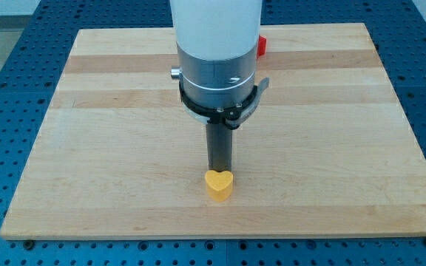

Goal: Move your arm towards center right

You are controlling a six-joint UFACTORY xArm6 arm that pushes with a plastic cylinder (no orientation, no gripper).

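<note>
Wooden counter on blue pegboard. Your tip, a jawless end effector holding nothing, touches the yellow heart block; centre right lies toward the view's right.

My tip sits on the tabletop toward its front edge, touching the heart block just at its six o'clock. Another block lies far off at twelve o'clock, partly behind my arm.
</note>
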